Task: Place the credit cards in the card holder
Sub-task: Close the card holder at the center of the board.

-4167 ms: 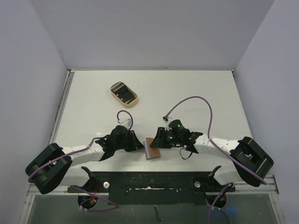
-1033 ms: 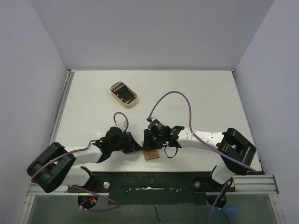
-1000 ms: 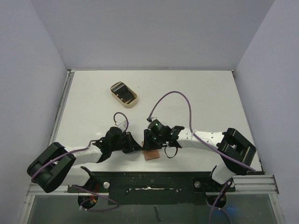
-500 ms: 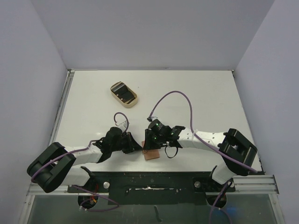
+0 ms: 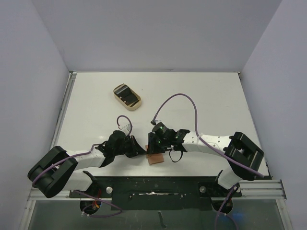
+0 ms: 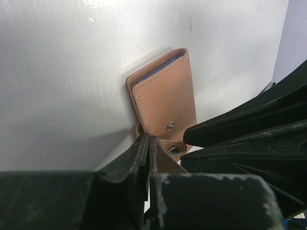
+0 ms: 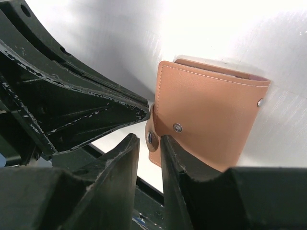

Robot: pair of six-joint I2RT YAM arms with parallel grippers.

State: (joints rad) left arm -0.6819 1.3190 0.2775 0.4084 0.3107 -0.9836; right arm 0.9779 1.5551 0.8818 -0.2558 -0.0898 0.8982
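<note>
The brown card holder (image 5: 154, 159) lies folded shut on the table near the front edge, also seen in the left wrist view (image 6: 165, 100) and the right wrist view (image 7: 211, 120). My left gripper (image 6: 147, 138) is shut, its tips touching the holder's edge beside the snap tab (image 6: 173, 151). My right gripper (image 7: 148, 140) stands narrowly open with the snap tab (image 7: 151, 139) between its fingers. In the top view the left gripper (image 5: 142, 151) and right gripper (image 5: 149, 152) nearly meet. Dark credit cards (image 5: 127, 96) lie in a tray at the back left.
The tan oval tray (image 5: 115, 91) sits at the back left of the white table (image 5: 206, 100). The black front rail (image 5: 153, 184) runs just below the card holder. The left gripper's black fingers (image 7: 96, 105) crowd the right wrist view.
The right gripper's jaws have narrowed around the snap tab over the last second. Since about four seconds ago the right arm has shifted left, close to the left gripper.
</note>
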